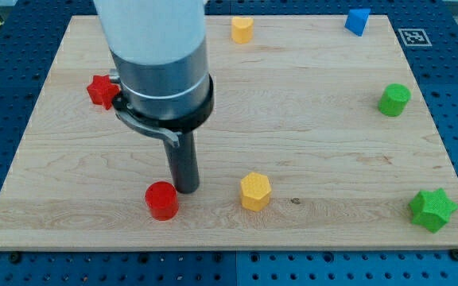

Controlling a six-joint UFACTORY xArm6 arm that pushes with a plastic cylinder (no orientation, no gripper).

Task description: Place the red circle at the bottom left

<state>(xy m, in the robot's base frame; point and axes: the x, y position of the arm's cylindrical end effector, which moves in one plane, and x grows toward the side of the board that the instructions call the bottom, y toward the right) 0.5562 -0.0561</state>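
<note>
You'll find my tip (186, 189) seemingly touching the red circle (162, 199) from its upper right, low on the worktop (316, 143); yellow hexagon (255, 191) sits rightward.

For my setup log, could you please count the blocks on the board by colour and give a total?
Red: 2, circle and star
Yellow: 2, top one and bottom one
Green: 2, cylinder and star
Blue: 1, triangle
Total: 7
My tip sits just right of the red circle.
</note>
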